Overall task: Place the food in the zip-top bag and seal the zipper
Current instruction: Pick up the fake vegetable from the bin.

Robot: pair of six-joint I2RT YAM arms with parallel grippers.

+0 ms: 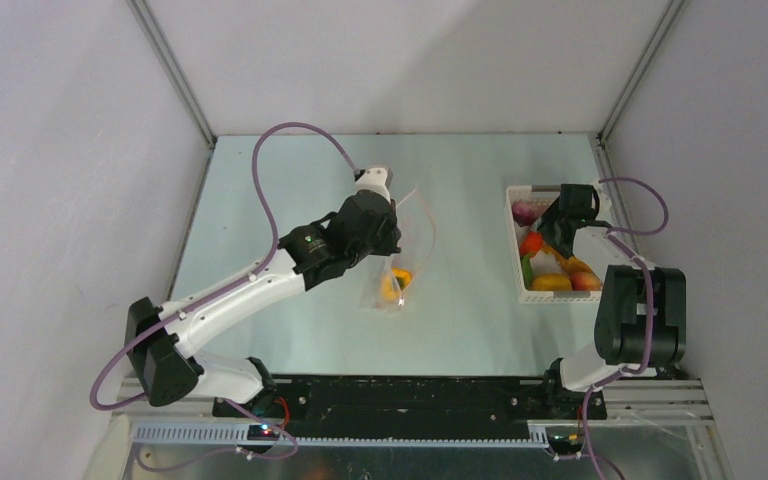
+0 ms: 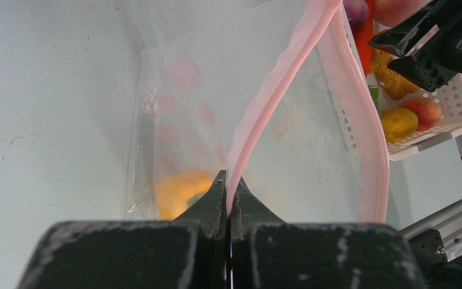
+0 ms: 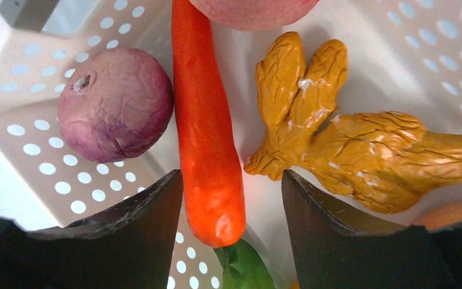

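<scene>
The clear pink-dotted zip-top bag [image 1: 415, 250] lies left of the white slotted basket [image 1: 516, 285], left gripper [image 2: 228, 198] clamped on its pink zipper strip [image 2: 277, 90]. In the basket, the right gripper [image 3: 231, 180]'s open jaws straddle a long red-orange carrot [image 3: 204, 120]; they should close squarely.

The basket [image 3: 48, 156] is white, patterned with round holes. In it lie a wrinkled purple onion [image 3: 114, 102], an orange-red carrot [image 3: 207, 138] with a green piece [image 3: 243, 268] at its tip, a mustard-yellow ginger root [image 3: 349, 138] and a pink-red peach [image 3: 246, 9]. Left of the basket, the clear zip-top bag [image 2: 186, 108] shows faint pink dots, a pale pink zipper [image 2: 277, 90] and a yellow-orange piece of food [image 2: 177, 192] inside. The table [image 1: 290, 180] is pale mint green.
</scene>
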